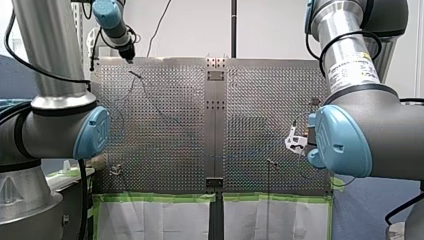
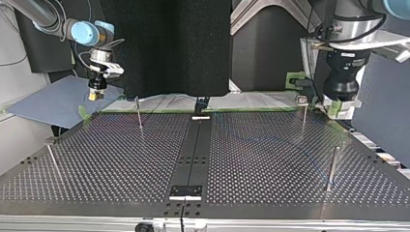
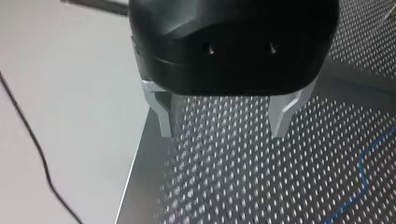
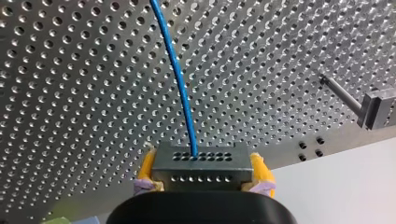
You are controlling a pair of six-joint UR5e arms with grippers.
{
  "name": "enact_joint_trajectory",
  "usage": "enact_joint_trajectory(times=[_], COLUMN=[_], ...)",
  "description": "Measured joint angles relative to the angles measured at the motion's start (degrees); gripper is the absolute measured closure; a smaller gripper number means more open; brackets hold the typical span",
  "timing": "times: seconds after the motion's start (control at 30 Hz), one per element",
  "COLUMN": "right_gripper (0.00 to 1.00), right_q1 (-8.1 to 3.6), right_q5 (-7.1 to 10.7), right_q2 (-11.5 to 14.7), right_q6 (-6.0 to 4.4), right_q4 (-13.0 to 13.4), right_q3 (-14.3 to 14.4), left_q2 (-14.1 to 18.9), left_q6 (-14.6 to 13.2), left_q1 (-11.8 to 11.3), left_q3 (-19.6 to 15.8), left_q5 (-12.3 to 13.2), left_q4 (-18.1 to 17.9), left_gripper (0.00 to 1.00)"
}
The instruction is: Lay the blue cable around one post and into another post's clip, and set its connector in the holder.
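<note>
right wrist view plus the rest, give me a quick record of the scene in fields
right pincer: yellow pads, shut on connector
left pincer: open, empty, over perforated table
blue cable: runs from connector out across the table
post with grey block: ahead of right pincer, off to one side, cable not touching it
connector in holder: not yet

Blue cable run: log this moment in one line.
right end effector: shut on connector | left end effector: open, empty | blue cable: trailing from connector over table
</note>
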State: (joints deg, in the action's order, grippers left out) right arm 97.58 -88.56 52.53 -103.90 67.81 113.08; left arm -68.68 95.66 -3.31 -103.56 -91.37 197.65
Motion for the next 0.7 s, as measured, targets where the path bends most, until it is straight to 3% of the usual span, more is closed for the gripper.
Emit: enact_joint_trajectory(times=[0.23,0.57,0.7], right_gripper=[1.0,1.0,1.0], right_q1=[0.18,0.36,0.47], right_q5=[-0.61,-1.0,-1.06], right_q2=[0.0,-0.01,-0.07], right_q6=[0.48,0.76,1.24], right_q4=[-0.37,1.92,2.78], right_q3=[0.85,3.78,4.81], left_q2=[-0.03,-4.65,-6.62], left_q6=[-0.7,-3.68,-3.55], left_q1=[1.26,4.18,6.01], left_q3=[-3.04,-8.37,-10.34], left_q5=[3.04,8.37,9.95], left_q4=[-3.01,-8.33,-10.31], left_gripper=[0.01,0.01,0.01])
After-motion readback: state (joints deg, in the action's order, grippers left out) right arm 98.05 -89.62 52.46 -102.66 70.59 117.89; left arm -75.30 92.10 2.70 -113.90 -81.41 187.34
